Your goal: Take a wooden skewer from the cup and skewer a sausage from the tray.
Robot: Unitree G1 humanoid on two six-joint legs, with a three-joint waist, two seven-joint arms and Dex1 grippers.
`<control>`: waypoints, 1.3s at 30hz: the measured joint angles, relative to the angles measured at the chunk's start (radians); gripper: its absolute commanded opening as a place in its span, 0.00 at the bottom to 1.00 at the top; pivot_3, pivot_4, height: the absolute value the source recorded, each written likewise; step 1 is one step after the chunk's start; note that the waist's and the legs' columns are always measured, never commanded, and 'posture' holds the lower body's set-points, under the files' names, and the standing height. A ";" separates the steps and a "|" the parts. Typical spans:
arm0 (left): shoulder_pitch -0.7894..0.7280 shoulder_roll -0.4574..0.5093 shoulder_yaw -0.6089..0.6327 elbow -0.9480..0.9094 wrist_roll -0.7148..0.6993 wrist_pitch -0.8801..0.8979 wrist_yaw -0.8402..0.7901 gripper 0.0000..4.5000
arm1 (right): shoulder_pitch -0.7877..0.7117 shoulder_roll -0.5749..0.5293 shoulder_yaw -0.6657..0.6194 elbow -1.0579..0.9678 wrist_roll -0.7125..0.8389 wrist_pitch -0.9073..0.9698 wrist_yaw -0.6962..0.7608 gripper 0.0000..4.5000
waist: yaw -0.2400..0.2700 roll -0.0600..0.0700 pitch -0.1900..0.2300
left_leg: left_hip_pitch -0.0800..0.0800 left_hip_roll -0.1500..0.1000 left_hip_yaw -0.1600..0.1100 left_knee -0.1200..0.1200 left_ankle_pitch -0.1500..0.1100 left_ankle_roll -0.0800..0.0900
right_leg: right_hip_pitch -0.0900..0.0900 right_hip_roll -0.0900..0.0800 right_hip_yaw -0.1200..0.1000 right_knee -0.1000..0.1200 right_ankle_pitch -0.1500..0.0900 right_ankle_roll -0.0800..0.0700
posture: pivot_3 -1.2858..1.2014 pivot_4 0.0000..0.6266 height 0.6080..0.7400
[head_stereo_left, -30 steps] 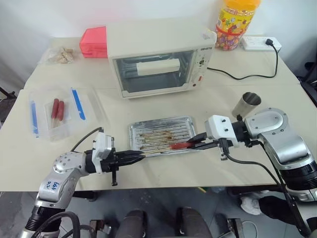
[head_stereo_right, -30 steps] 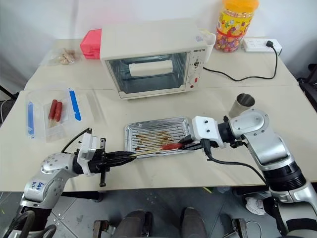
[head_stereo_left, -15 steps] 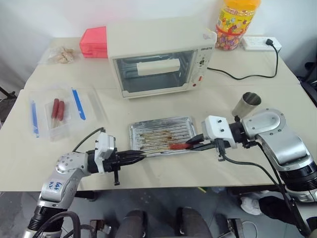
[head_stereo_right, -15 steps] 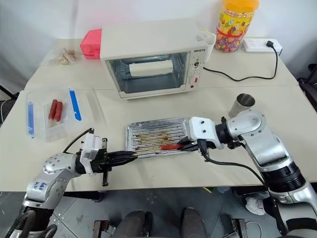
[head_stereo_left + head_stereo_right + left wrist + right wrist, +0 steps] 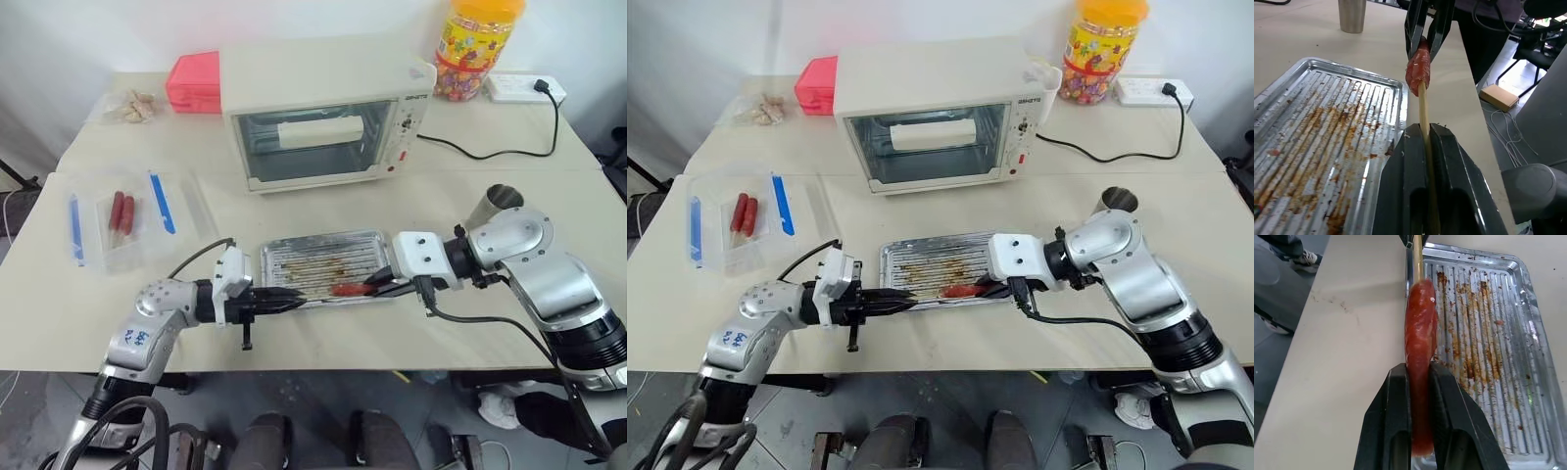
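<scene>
**Sausage now meeting the skewer tip over the tray's front edge**

Tray [image 5: 323, 262] sits just behind both claws, bare of food, its ribbed floor streaked brown. Over the past second I have brought my left arm in toward the right one — the left gripper [image 5: 906, 303] has closed the gap along the tray's front rim, while the right gripper [image 5: 982, 290] has also moved in a little. That tells me the piercing is under way, not finished.

Cup [image 5: 502, 199] stands behind the right arm, well away from the claws.

Sausage [image 5: 1420, 357] is pinched at its near end between the right claw's narrow jaws, its free end pointing straight at the left claw. Wooden skewer [image 5: 1423, 105] is clamped tight in the left claw, jaws fully closed on it, running level toward the right claw — its tip sits at the sausage's free end and looks just entered. How deep it has gone I cannot tell. More push along the same line seems needed.
</scene>
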 measured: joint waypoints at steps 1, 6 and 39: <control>-0.012 -0.007 -0.005 0.011 0.005 0.000 -0.004 0.00 | -0.003 0.004 0.000 0.005 -0.001 0.000 0.001 0.05 | -0.001 0.000 0.000 | 0.000 0.000 0.000 0.000 0.000 0.000 | 0.000 0.000 0.000 0.000 0.000 0.000 | 0.52 0.24 1.00; -0.052 -0.044 -0.017 0.051 0.026 -0.001 -0.024 0.00 | -0.006 0.020 0.000 0.005 -0.003 0.006 0.002 0.05 | -0.002 0.000 0.000 | 0.000 0.000 0.000 0.000 0.000 0.000 | 0.000 0.000 0.000 0.000 0.000 0.000 | 0.52 0.24 1.00; 0.500 -0.032 0.626 -0.284 -0.227 -0.053 0.297 0.00 | 0.300 0.124 -0.418 0.113 0.434 -0.225 -0.075 1.00 | 0.001 0.000 0.000 | 0.001 0.001 -0.002 0.000 0.000 0.000 | 0.002 -0.002 0.001 -0.001 0.000 0.000 | 0.52 0.24 1.00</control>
